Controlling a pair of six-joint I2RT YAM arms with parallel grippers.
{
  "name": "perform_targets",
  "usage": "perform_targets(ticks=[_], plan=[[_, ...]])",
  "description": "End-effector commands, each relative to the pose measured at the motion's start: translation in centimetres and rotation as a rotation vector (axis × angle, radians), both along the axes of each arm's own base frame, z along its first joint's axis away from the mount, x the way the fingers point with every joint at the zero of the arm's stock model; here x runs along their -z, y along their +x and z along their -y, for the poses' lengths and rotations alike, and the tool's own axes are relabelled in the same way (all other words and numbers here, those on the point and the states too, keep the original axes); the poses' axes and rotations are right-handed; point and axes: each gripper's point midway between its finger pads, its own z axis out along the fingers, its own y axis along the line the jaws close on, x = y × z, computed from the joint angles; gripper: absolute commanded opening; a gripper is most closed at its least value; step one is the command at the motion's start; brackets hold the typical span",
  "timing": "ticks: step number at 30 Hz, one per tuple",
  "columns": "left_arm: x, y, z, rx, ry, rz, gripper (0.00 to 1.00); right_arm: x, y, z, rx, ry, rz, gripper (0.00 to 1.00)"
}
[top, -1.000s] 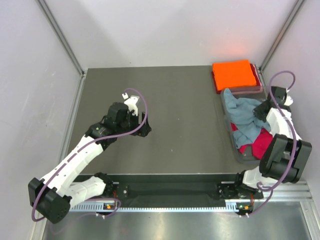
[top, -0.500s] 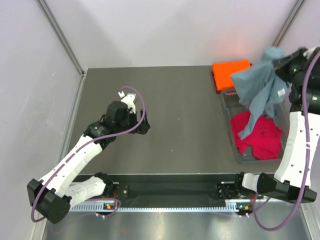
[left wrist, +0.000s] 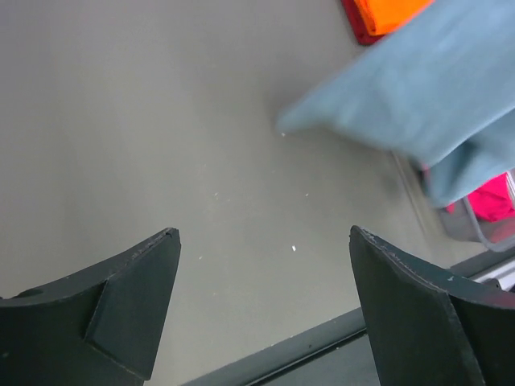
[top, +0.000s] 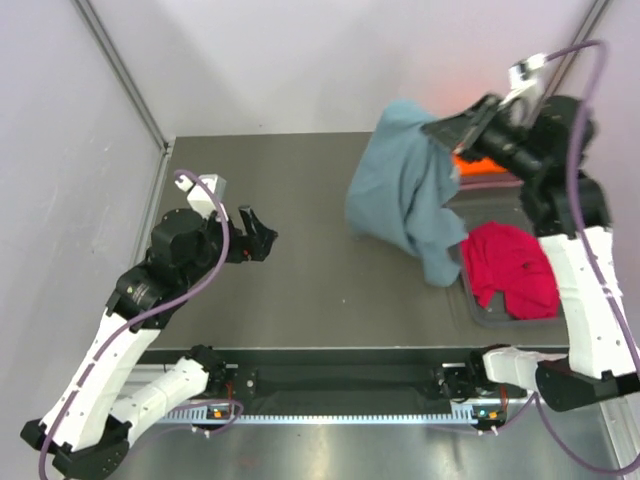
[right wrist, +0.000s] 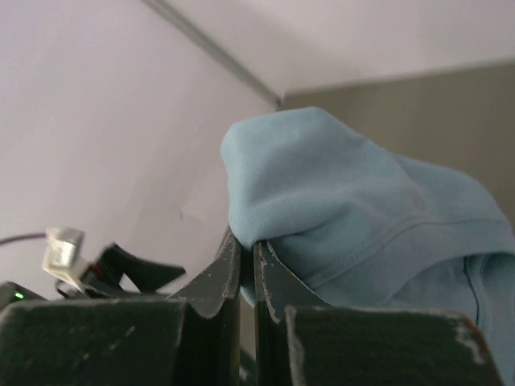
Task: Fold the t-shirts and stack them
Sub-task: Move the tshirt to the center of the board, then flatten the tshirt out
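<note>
Grey-blue tee (top: 400,190) hangs limp, light (soft cotton) from R gripper (top: 438,128), pinched shut; L gripper (top: 258,238) gapes empty, shd take near hem.

Bright even light, soft shadows, grey-blue t-shirt (left wrist: 418,104) motion-blurred

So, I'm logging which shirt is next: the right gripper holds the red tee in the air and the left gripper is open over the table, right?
No. The top view shows the right gripper holding the grey-blue tee in the air; the red tee lies in the tub. The left gripper is open over the table, as you say.
</note>
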Motion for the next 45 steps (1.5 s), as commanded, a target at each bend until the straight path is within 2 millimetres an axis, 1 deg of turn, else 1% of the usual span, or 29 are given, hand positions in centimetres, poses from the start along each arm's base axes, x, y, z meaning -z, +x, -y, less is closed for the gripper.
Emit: perform_targets(ticks=[1,2,3,4,6,7,9,10,11,12,13,14,15,17,18,21,24,26,30,31,32,34,35,37,38,39,41,43,45], plan=[[1.0,-0.4,-1.6,-0.081,0.023,-0.051,0.90,5.8,2.2,-4.6,-0.107,0.012,-0.091,0.00],[1.7,-0.4,-1.8,-0.098,0.029,-0.069,0.89,7.5,2.5,-5.8,-0.136,0.002,-0.121,0.00],[2.1,-0.2,-1.9,-0.109,0.039,-0.079,0.89,8.7,2.2,-7.8,-0.189,-0.005,-0.127,0.00],[2.6,-0.1,-2.3,-0.133,0.053,-0.090,0.89,12.1,3.2,-9.2,-0.208,-0.037,-0.188,0.00],[3.8,0.2,-2.4,-0.157,0.071,-0.126,0.87,14.3,2.8,-12.2,-0.278,-0.073,-0.207,0.00],[4.2,0.4,-2.5,-0.166,0.078,-0.136,0.87,16.8,3.6,-13.5,-0.294,-0.118,-0.240,0.01],[5.7,0.8,-3.1,-0.202,0.120,-0.167,0.87,18.7,2.8,-16.3,-0.367,-0.159,-0.259,0.00],[6.2,1.0,-3.4,-0.225,0.137,-0.180,0.87,20.5,3.0,-17.8,-0.405,-0.192,-0.284,0.00],[6.7,1.5,-4.5,-0.294,0.165,-0.188,0.87,21.3,2.7,-18.9,-0.434,-0.209,-0.292,0.00],[7.7,2.0,-5.7,-0.367,0.204,-0.225,0.87,22.7,1.3,-21.4,-0.501,-0.238,-0.303,0.00],[7.8,2.1,-5.9,-0.382,0.198,-0.230,0.87,23.6,1.6,-21.6,-0.501,-0.249,-0.316,0.00],[8.1,2.3,-6.3,-0.403,0.201,-0.238,0.87,24.1,0.6,-23.0,-0.537,-0.259,-0.314,0.00],[8.1,2.5,-6.9,-0.427,0.187,-0.244,0.87,25.6,0.4,-23.7,-0.548,-0.280,-0.334,0.02],[8.0,2.9,-6.8,-0.428,0.138,-0.243,0.87,27.5,-0.3,-23.9,-0.551,-0.323,-0.381,0.13],[7.8,3.0,-6.3,-0.402,0.098,-0.252,0.87,28.3,-0.3,-23.7,-0.540,-0.340,-0.403,0.24],[7.5,3.3,-4.8,-0.330,0.036,-0.253,0.86,29.2,1.1,-20.2,-0.399,-0.404,-0.435,0.39],[7.6,3.7,-1.8,-0.182,-0.023,-0.263,0.86,27.7,2.6,-14.2,-0.227,-0.406,-0.417,0.43],[8.2,3.9,-0.2,-0.119,-0.051,-0.299,0.85,27.7,4.1,-10.2,-0.114,-0.430,-0.426,0.45],[11.6,5.7,1.3,-0.085,-0.036,-0.381,0.83,31.6,4.7,-2.9,0.078,-0.622,-0.519,0.45],[12.4,6.0,1.5,-0.072,-0.025,-0.391,0.82,32.7,4.9,-2.2,0.086,-0.651,-0.547,0.45],[14.1,6.5,1.8,-0.070,-0.008,-0.434,0.81,33.7,4.9,-1.3,0.097,-0.684,-0.580,0.45],[15.2,7.0,2.7,-0.034,-0.004,-0.457,0.81,36.1,5.5,-0.4,0.110,-0.764,-0.621,0.45],[16.6,7.2,3.3,-0.012,-0.006,-0.508,0.81,36.9,5.6,0.2,0.120,-0.788,-0.639,0.45],[17.8,7.3,3.9,0.012,-0.005,-0.554,0.80,38.3,6.4,1.0,0.139,-0.837,-0.665,0.45],[18.2,7.5,4.3,0.022,-0.005,-0.572,0.80,38.5,7.1,1.0,0.142,-0.838,-0.654,0.45],[19.6,7.6,4.4,0.024,0.006,-0.609,0.78,38.5,7.7,0.8,0.126,-0.850,-0.632,0.45],[21.2,7.7,4.5,0.026,0.025,-0.641,0.76,39.7,8.7,0.3,0.097,-0.879,-0.627,0.45],[22.1,7.8,4.6,0.028,0.031,-0.662,0.67,40.9,9.9,0.1,0.080,-0.914,-0.628,0.45],[23.1,7.7,4.7,0.032,0.035,-0.688,0.63,42.2,10.7,0.0,0.068,-0.945,-0.646,0.45]])
